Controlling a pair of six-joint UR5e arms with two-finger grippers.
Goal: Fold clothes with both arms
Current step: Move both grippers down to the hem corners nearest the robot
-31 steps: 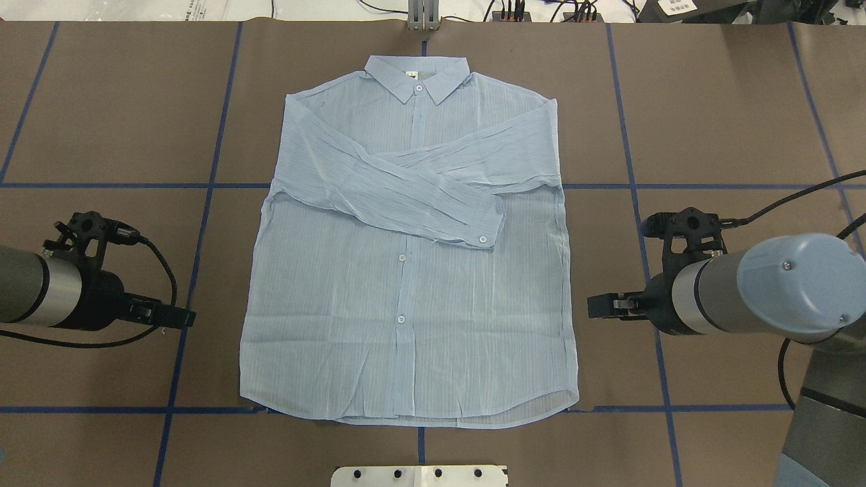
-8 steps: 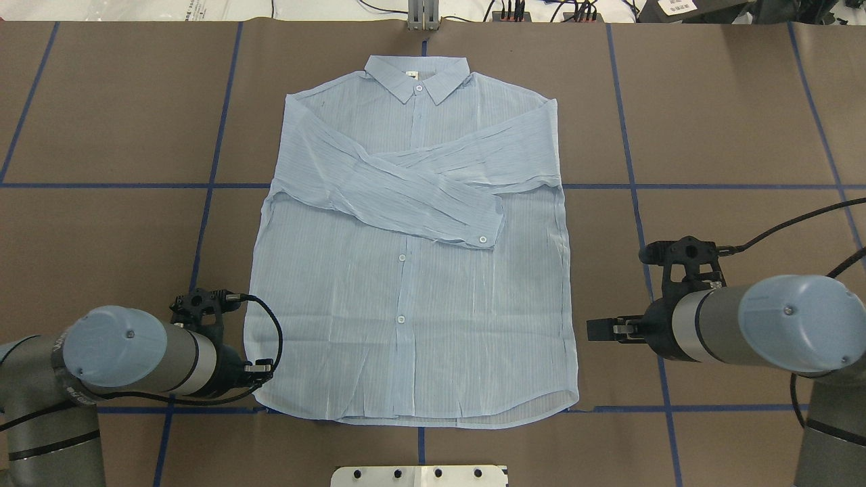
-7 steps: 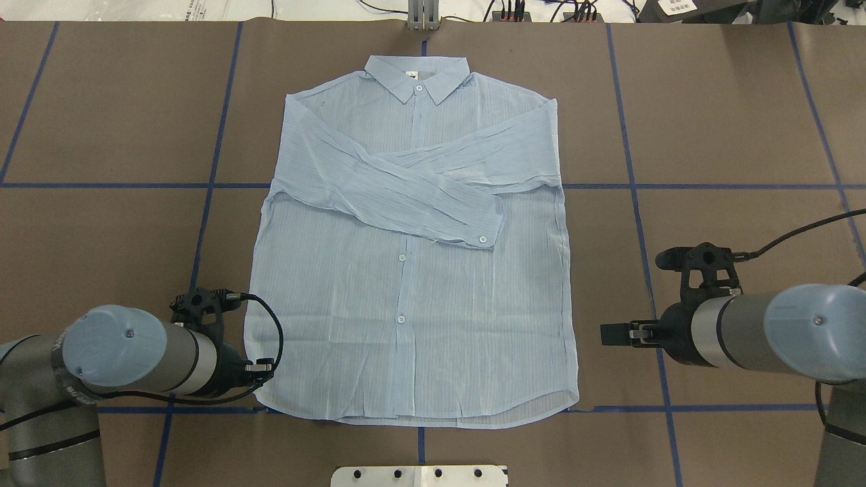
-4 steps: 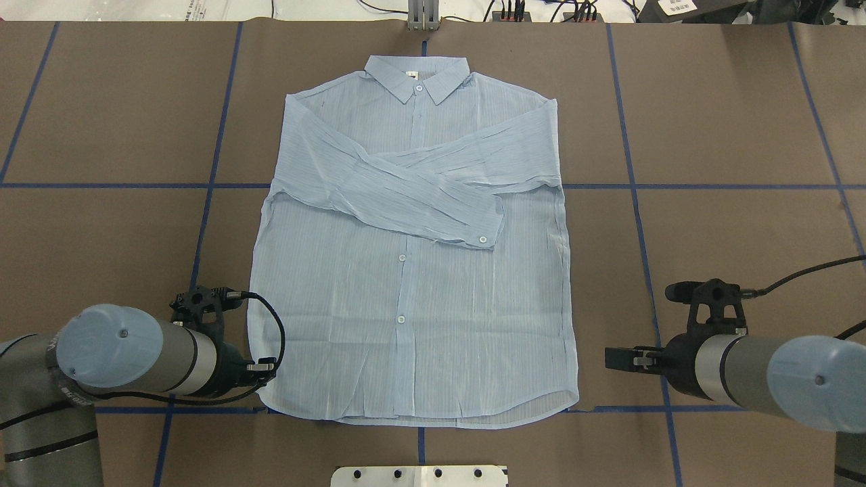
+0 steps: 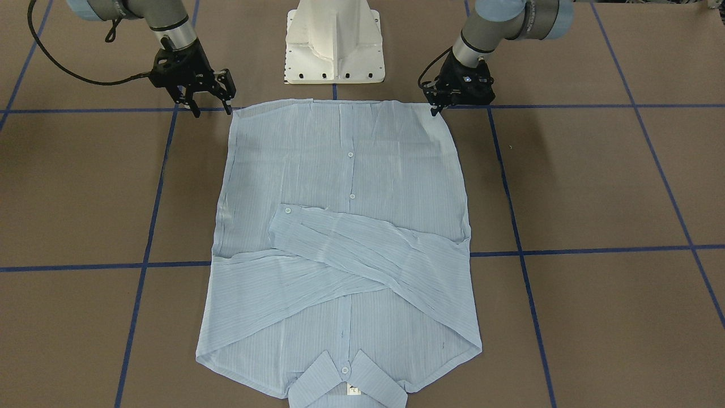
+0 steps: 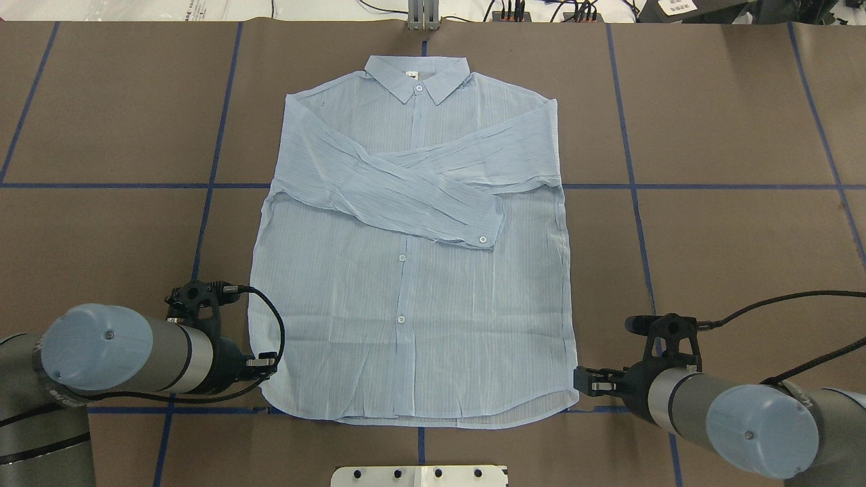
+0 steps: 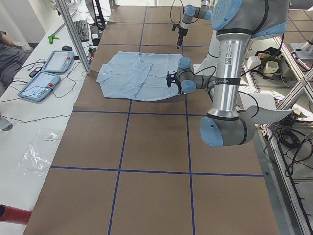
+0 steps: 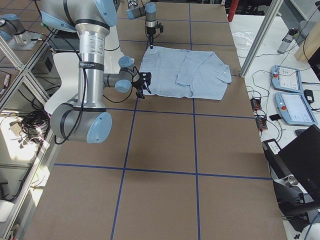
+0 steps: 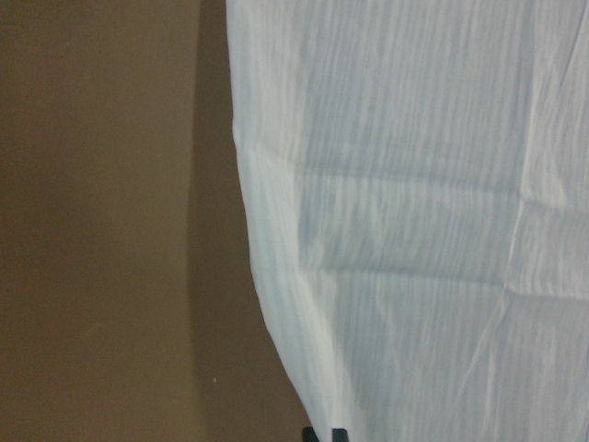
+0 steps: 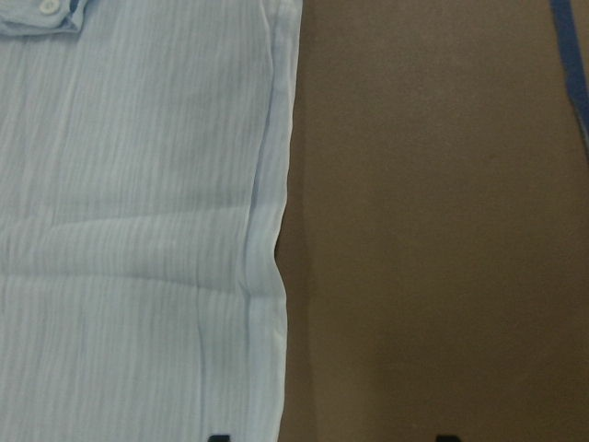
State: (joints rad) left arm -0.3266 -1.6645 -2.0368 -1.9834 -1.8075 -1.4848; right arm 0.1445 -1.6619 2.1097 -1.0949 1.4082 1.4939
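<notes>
The shirt (image 6: 413, 270) lay flat and face up in the middle of the desk (image 6: 731, 122), buttoned, with its collar (image 6: 416, 78) at the far end from me and its hem toward my white pedestal (image 5: 334, 39). Both sleeves (image 6: 406, 189) were folded across the chest and crossed, and the upper one ended in a cuff (image 6: 484, 226) with one pale button just right of the placket. My left hand (image 6: 267, 368) sat low at the hem's left corner with its fingers drawn close together. In my left wrist view the curved side edge of the cloth ran straight down to the dark fingertips, so I took it as pinched on that corner. My right hand (image 6: 583, 382) was at the hem's right corner with its fingers (image 5: 194, 107) spread wide and gripping nothing. In my right wrist view one fingertip showed over the shirt's side edge and the other over bare brown desk, so the edge lay between them. Both my forearms lay nearly level, pointing inward at the shirt from either side. Blue tape lines (image 6: 101, 184) marked the desk into squares, and one of them ran along under the hem.
</notes>
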